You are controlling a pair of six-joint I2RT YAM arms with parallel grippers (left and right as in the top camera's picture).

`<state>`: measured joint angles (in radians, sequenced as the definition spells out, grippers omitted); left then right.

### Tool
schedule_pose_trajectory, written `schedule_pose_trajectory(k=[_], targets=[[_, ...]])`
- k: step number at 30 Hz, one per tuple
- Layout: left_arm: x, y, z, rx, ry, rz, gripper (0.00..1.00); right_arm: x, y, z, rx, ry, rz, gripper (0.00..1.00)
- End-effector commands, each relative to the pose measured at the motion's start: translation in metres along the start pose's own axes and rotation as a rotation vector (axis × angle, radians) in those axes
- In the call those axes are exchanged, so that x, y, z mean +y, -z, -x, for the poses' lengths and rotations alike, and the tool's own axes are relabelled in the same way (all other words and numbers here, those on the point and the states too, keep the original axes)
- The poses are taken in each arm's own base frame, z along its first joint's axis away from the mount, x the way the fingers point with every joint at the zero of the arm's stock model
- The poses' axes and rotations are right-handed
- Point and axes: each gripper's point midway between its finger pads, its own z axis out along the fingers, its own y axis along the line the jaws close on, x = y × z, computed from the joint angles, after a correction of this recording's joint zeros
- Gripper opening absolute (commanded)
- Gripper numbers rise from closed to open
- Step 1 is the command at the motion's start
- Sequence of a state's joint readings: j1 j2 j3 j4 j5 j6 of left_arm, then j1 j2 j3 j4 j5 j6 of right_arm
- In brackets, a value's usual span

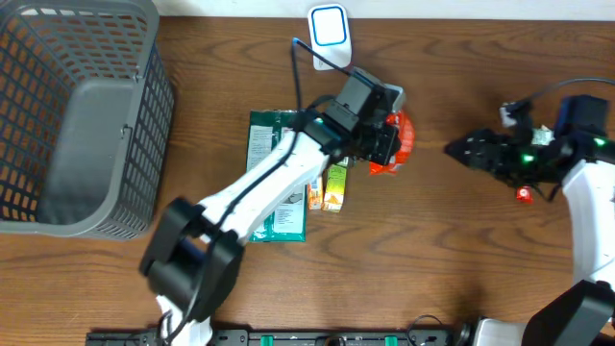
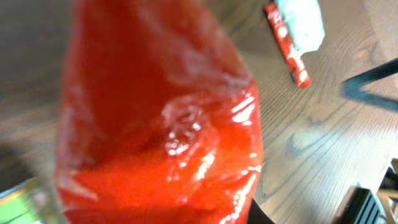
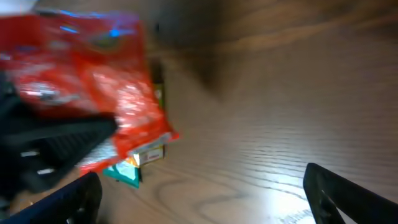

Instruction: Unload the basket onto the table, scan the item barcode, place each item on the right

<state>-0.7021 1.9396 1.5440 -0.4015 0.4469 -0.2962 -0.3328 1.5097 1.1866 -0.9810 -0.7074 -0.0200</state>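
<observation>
Wood table [image 1: 461,259], grey basket [image 1: 86,115] at far left, and my left gripper [image 1: 392,146] has the red pkt [image 1: 404,135].
Jaws clamped on pkt near table centre, apart from the white scanner [image 1: 328,29] at the far edge; pkt fills left wrist view, too blurred to read any barcode. My right gripper [image 1: 454,149] is spread wide w/ nothing in it, just right of pkt. Green pouches [image 1: 274,183] lie under my left arm.

Bare table [image 1: 432,240] lies open between the red packet [image 1: 396,144] and the right gripper [image 1: 454,149], and on the packet's near side. Left of the packet, the left arm [image 1: 279,178] and green packets [image 1: 263,144] block the way; beyond it stands the white scanner [image 1: 329,29].
</observation>
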Motion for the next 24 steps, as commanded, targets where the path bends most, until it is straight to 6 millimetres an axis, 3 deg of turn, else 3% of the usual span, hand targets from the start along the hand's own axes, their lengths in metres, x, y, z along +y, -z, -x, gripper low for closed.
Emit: schedule_pose_trajectory(k=[1,5,8,9,11,16,21,24], targets=[[-0.015,-0.049,-0.023,0.063,0.02,-0.08,0.12,-0.007,0.004,-0.001,-0.005,0.025,-0.031,0.99],[-0.035,-0.089,-0.034,0.046,-0.046,-0.133,0.12,-0.011,0.003,-0.002,-0.005,0.025,-0.052,0.99],[-0.047,-0.103,-0.035,0.018,-0.084,-0.163,0.14,-0.011,0.003,-0.001,-0.007,0.027,-0.052,0.99],[-0.048,-0.104,-0.033,0.006,-0.09,-0.158,0.22,-0.011,0.003,-0.001,-0.007,0.027,-0.052,0.99],[-0.046,-0.102,-0.025,-0.027,-0.096,-0.131,0.54,-0.011,0.003,-0.001,-0.007,0.027,-0.052,0.99],[-0.042,-0.071,0.006,-0.105,-0.109,-0.129,0.8,-0.008,0.003,0.0,-0.011,0.014,-0.037,0.99],[-0.027,-0.018,0.037,-0.173,-0.085,-0.081,0.81,-0.003,0.002,0.001,-0.016,0.015,-0.004,0.98],[-0.003,0.023,0.05,-0.212,-0.037,0.032,0.82,-0.006,0.002,0.0,-0.01,0.014,-0.029,0.72]])
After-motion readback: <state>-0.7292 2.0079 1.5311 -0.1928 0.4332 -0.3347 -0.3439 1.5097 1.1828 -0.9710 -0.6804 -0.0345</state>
